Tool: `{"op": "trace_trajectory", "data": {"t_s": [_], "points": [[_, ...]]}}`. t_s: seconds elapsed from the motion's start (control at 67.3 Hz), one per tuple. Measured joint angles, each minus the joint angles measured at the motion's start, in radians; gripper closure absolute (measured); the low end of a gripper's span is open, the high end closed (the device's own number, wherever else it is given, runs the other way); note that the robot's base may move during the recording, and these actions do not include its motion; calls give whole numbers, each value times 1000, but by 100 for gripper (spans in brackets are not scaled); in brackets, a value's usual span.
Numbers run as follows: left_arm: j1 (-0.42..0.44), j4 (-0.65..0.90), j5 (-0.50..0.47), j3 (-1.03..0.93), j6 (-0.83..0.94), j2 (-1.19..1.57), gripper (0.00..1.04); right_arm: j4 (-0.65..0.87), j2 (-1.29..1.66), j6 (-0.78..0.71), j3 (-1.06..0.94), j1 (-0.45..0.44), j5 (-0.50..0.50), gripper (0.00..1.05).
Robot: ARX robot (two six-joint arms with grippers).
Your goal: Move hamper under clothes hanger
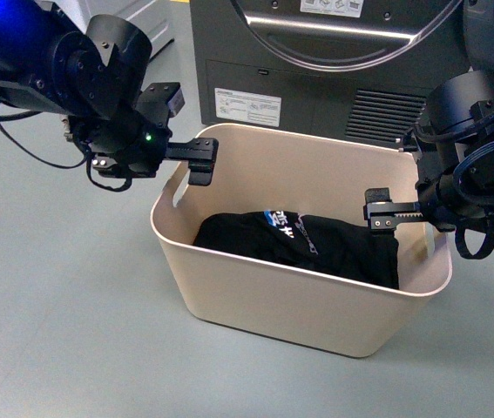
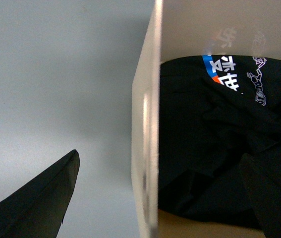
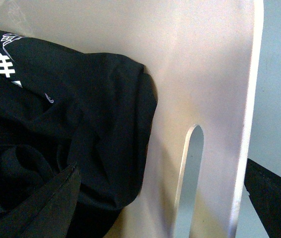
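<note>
The beige hamper [image 1: 299, 300] stands on the grey floor with a black printed garment [image 1: 299, 239] inside. My left gripper [image 1: 181, 170] is open and straddles the hamper's left end wall: in the left wrist view the rim [image 2: 147, 148] runs between the fingers [image 2: 41, 198], with the garment [image 2: 214, 139] on the inner side. My right gripper [image 1: 416, 222] is open and straddles the right end wall [image 3: 214, 74] by its slot handle [image 3: 190, 173], one finger [image 3: 41, 208] over the garment [image 3: 71, 114]. The clothes hanger is out of view.
A dark grey washing machine [image 1: 316, 78] with a round door stands directly behind the hamper. A black cable [image 1: 20, 139] trails on the floor at the left. Grey floor [image 1: 72, 331] lies in front and to the left.
</note>
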Motion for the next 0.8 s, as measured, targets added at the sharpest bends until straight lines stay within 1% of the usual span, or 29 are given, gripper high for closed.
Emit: {"op": "trace_trajectory", "data": {"t_s": [0.267, 0.475, 0.639, 0.668, 0.728, 0.772, 0.802], "points": [[-31, -18, -18, 23, -16, 20, 7, 7, 0, 0, -6, -4, 0, 8], [-23, -24, -43, 18, -25, 43, 7, 13, 5, -1, -8, -11, 0, 8], [-10, -15, -45, -1, -26, 44, 7, 14, 17, 0, -8, -13, 0, 9], [-9, -11, -46, -4, -24, 44, 10, 14, 19, 0, -8, -13, 2, 11], [-8, -4, -47, -9, -24, 44, 20, 14, 24, 0, -8, -13, 7, 21], [-8, -3, -47, -9, -23, 44, 26, 14, 26, 0, -8, -13, 8, 26], [-8, -2, -47, -10, -23, 44, 31, 14, 27, 0, -8, -13, 10, 32]]}}
